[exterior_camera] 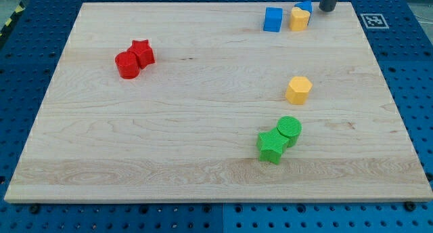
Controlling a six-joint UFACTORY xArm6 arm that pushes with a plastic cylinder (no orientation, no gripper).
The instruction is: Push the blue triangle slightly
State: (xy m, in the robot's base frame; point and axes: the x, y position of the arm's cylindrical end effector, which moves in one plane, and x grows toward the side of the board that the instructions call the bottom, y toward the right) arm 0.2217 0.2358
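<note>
The blue triangle (304,6) lies at the view's top right, mostly hidden behind a yellow block (300,18) that touches it. My tip (327,9) is just to the triangle's right, near the board's top edge, with a small gap between them. A blue cube (272,19) stands just left of the yellow block.
A red cylinder (126,65) and a red star (142,53) touch each other at the left. A yellow hexagon (298,89) sits right of centre. A green cylinder (289,130) and a green star (271,145) touch lower down. The wooden board (203,124) lies on a blue pegboard table.
</note>
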